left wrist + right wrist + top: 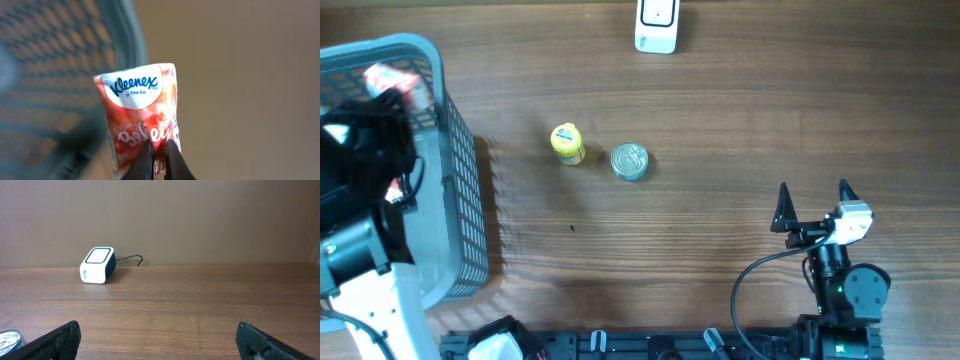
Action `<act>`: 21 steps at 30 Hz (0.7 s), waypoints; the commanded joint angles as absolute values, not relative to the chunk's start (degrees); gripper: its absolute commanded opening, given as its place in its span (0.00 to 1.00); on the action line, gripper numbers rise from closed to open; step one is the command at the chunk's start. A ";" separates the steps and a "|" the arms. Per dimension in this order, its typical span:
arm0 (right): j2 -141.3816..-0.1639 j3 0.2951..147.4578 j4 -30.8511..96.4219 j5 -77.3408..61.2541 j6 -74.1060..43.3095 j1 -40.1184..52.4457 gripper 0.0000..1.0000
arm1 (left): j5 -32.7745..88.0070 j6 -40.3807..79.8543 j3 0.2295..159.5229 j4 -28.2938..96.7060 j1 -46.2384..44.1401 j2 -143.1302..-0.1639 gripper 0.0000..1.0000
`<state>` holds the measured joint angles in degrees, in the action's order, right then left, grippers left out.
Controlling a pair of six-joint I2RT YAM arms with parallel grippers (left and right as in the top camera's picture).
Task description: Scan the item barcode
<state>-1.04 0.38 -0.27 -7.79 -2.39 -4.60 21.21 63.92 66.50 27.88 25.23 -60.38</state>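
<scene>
My left gripper [159, 150] is shut on a red and white Kleenex tissue pack [142, 115], pinching its lower edge. In the overhead view the pack [395, 82] shows above the teal basket [460, 190] at the far left, with the left arm under and beside it. No barcode shows on the pack's visible face. The white barcode scanner [656, 25] stands at the table's back edge, also seen as the scanner [98, 265] from the right wrist. My right gripper [814, 195] stands open near the front right with nothing between its fingers.
A yellow bottle [567, 142] and a silver can [630, 160] stand side by side on the wooden table between the basket and the right arm. The can [10, 340] shows at the lower left of the right wrist view. The basket's mesh wall [60, 60] is close behind the pack.
</scene>
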 commanded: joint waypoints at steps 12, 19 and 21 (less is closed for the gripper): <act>-0.58 0.30 -0.47 -7.27 -3.07 -4.91 1.00 | 17.43 43.86 66.98 29.06 -2.92 -61.01 0.05; -0.58 0.30 -0.47 -7.27 -3.09 -4.91 1.00 | 3.22 42.41 66.98 35.31 -12.60 -67.48 0.04; -0.58 0.30 -0.47 -7.27 -3.07 -4.91 1.00 | 2.20 42.44 66.98 35.20 -13.52 -69.28 0.04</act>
<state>-1.04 0.38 -0.27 -7.79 -2.39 -4.60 9.54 44.60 66.52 35.20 -11.64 -66.48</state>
